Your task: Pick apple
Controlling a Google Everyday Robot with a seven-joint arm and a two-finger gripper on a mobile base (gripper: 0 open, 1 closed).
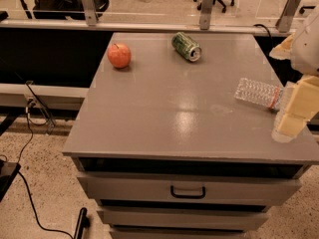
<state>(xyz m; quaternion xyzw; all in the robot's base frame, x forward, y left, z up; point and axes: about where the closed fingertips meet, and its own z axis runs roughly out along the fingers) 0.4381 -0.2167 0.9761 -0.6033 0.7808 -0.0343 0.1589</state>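
Note:
The apple (119, 55) is small, round and orange-red with a short dark stem. It sits upright near the far left corner of the grey cabinet top (169, 103). My gripper (291, 114) is at the right edge of the view, pale and blocky, hanging over the cabinet's right side. It is far from the apple, which lies to its left and further back. Nothing shows in the gripper.
A green drink can (187, 47) lies on its side at the far middle. A clear plastic bottle (259, 93) lies on its side at the right, just beside the gripper. Drawers (188, 190) face front below. Cables (30, 133) run on the floor left.

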